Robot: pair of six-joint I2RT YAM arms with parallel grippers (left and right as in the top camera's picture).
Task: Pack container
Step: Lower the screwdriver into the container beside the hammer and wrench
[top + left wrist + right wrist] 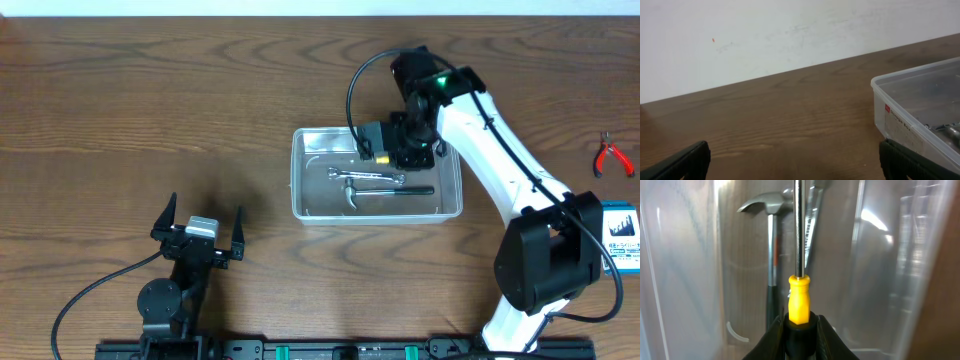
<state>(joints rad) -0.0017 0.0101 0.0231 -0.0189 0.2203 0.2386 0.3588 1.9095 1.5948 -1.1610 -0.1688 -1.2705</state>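
Observation:
The clear plastic container [300, 185] sits mid-table and holds a hammer [385, 190] and a silver wrench [365, 177]. My right gripper [400, 150] hangs over the container's back right part, shut on a screwdriver with a yellow and black handle [799, 300]; its steel shaft [798, 225] points into the tub, near the hammer head [762, 203]. My left gripper [198, 232] is open and empty at the front left, well clear of the container, whose corner shows in the left wrist view [900, 100].
Red-handled pliers [612, 155] lie at the far right edge. A small blue-and-white box [622, 235] sits at the right, beside the right arm's base. Bare wood lies between my left gripper and the container.

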